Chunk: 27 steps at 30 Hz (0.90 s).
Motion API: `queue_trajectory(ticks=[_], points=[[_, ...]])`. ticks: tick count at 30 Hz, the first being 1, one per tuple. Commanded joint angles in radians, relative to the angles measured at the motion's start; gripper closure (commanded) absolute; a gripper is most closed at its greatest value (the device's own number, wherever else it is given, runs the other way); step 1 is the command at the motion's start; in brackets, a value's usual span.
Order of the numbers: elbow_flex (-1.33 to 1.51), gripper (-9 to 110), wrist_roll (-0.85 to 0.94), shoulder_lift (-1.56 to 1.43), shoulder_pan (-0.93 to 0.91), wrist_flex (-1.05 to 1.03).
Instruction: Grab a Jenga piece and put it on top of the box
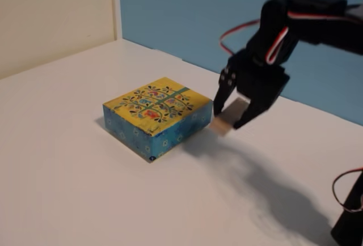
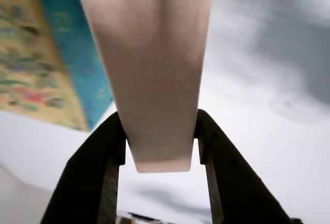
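The box (image 1: 156,109), yellow on top with a floral tree pattern and blue on its sides, lies flat on the white table. Just right of it in the fixed view, my gripper (image 1: 229,120) points down with its black fingers (image 1: 220,101) shut on the Jenga piece (image 1: 233,110), a pale wooden block. Whether the block's lower end rests on the table beside the box's right corner or hangs just above it, I cannot tell. In the wrist view the Jenga piece (image 2: 149,69) fills the middle, clamped between both sides of the gripper (image 2: 161,126), and the box (image 2: 31,69) is blurred at the left.
A blue wall (image 1: 187,13) stands behind the table and a cream wall (image 1: 51,13) at the left. The black arm (image 1: 306,13) with a red cable (image 1: 227,36) reaches in from the right, and part of its base (image 1: 349,223) sits at the lower right. White table (image 1: 85,200) surrounds the box.
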<state>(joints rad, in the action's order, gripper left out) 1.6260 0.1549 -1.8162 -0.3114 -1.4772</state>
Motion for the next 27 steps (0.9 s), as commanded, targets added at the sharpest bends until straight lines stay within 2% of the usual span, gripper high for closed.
queue_trajectory(ticks=[1, 10, 27], points=[[-0.097, 102, 0.014, -0.017, -0.005, -0.048], [-0.322, 102, 0.009, 0.095, 0.015, -0.144], [-0.538, 102, -0.094, 0.264, 0.216, -0.153]])
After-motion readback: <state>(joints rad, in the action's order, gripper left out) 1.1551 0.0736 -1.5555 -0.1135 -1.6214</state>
